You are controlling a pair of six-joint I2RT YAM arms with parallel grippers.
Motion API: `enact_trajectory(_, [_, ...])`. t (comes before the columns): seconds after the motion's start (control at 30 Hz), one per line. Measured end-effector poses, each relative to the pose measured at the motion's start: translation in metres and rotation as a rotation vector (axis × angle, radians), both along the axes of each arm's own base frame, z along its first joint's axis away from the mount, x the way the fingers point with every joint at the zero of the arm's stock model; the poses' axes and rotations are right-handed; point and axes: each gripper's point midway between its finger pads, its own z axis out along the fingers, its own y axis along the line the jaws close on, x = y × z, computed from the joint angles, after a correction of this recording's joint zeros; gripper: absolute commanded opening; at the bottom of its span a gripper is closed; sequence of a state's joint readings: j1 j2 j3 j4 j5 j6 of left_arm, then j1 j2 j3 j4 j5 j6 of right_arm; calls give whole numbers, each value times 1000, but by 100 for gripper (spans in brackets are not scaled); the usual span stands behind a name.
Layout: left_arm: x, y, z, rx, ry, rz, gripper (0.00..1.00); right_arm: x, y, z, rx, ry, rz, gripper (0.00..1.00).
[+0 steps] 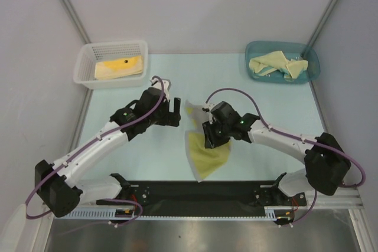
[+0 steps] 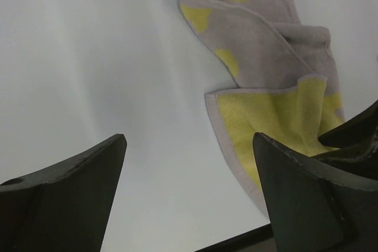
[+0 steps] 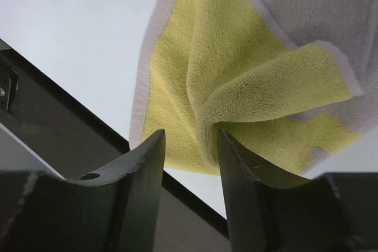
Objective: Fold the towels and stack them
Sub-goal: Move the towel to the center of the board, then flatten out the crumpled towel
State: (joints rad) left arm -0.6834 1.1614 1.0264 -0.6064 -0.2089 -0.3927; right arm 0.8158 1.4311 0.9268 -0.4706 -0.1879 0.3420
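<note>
A yellow-green towel (image 1: 208,153) with a grey back and pale border lies crumpled at the table's middle front, partly folded over itself. My right gripper (image 1: 211,137) is over its near part. In the right wrist view its jaws (image 3: 191,140) stand a little apart, and a raised fold of the towel (image 3: 236,75) rests against the inner side of the right finger. My left gripper (image 1: 174,112) is just left of the towel. Its jaws (image 2: 189,146) are wide open over bare table, and the towel (image 2: 260,57) lies to their right.
A white mesh basket (image 1: 82,69) at the back left holds a folded yellow towel (image 1: 118,67). A teal bin (image 1: 313,63) at the back right holds crumpled pale yellow towels (image 1: 277,65). A black strip (image 1: 195,190) runs along the front edge.
</note>
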Motion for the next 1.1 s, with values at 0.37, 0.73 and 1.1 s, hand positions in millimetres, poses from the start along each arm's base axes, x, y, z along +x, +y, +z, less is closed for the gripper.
enact_trajectory(0.37, [51, -14, -25, -104, 63, 9, 92, 75, -47, 59, 154, -155, -240, 46])
enact_trajectory(0.73, [108, -69, -63, -193, 210, -59, 88, 167, -72, 17, 117, -88, -374, 47])
enact_trajectory(1.1, [117, -72, -122, -92, 338, -39, 23, 184, -68, -27, 85, -7, -382, 46])
